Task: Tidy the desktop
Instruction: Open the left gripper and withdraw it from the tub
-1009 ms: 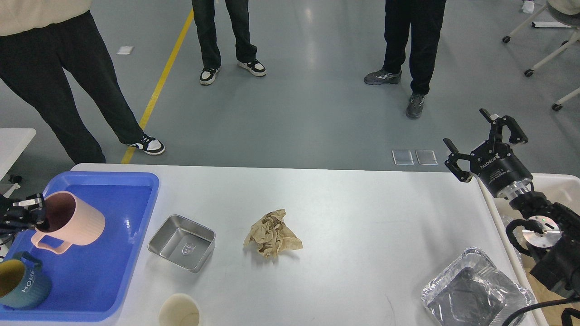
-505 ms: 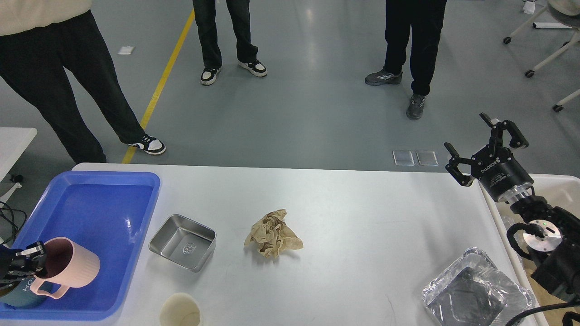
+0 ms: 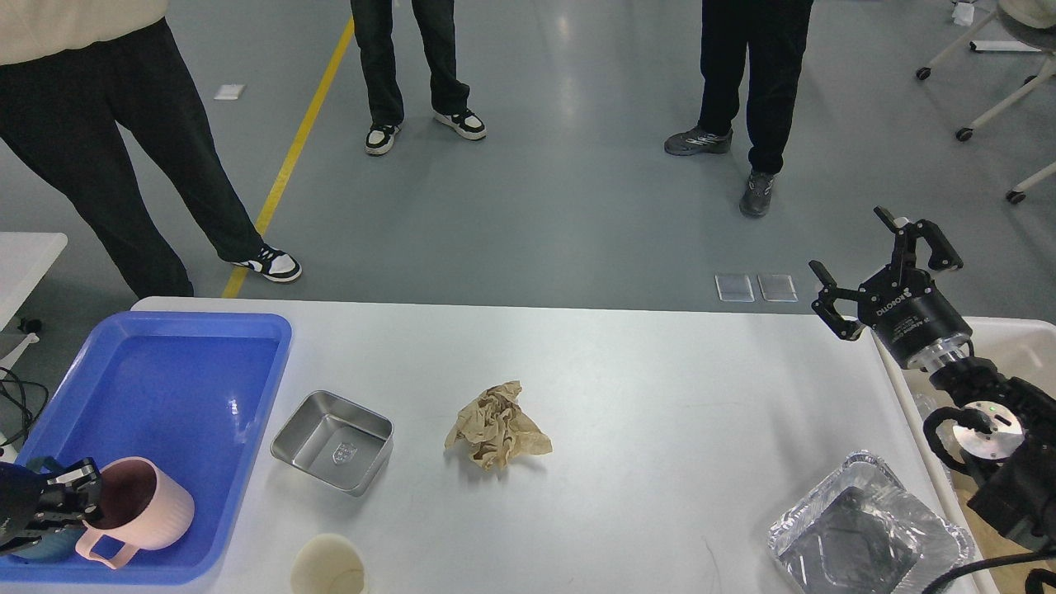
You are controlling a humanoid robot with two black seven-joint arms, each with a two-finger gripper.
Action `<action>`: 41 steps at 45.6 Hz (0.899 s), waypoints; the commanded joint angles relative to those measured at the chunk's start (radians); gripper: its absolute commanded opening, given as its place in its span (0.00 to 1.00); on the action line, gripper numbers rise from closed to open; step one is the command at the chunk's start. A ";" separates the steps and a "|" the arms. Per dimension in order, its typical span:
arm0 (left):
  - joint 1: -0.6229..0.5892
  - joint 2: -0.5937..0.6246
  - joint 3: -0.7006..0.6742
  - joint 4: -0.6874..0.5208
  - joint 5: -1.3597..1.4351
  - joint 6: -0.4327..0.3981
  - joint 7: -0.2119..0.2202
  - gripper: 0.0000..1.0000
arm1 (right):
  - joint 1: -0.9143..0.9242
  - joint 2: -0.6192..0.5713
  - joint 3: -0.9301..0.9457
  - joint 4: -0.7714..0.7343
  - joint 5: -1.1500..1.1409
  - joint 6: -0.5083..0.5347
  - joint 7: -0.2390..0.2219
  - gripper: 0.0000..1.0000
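Note:
The white desktop fills the lower half of the head view. My left gripper is shut on the rim of a pink mug, holding it low in the near corner of the blue tray; a teal mug is almost hidden behind the gripper. My right gripper is open and empty, held above the desktop's far right corner. A crumpled brown paper lies mid-table. A steel square dish sits left of it. A foil tray lies near right.
A cream round cup sits at the near edge. A cream-white bin stands off the right edge, under my right arm. Three people stand on the grey floor beyond the far edge.
My left gripper has carried the pink mug from above the tray's middle down to the tray's near corner. My right gripper has shifted only slightly and stays open.

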 commanded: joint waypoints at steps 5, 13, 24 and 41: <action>-0.011 0.000 -0.015 0.006 -0.020 0.000 0.000 0.94 | 0.003 0.005 0.000 0.000 0.000 0.000 0.000 1.00; -0.095 0.011 -0.016 0.006 -0.126 0.000 0.000 0.96 | 0.005 0.006 0.000 0.001 0.000 -0.002 0.000 1.00; -0.325 0.101 -0.005 0.041 -0.362 0.000 0.013 0.96 | 0.008 0.006 0.000 0.001 0.000 -0.002 0.000 1.00; -0.555 -0.259 0.123 0.110 -0.354 0.100 -0.002 0.96 | 0.006 0.008 0.000 0.006 0.000 -0.003 0.000 1.00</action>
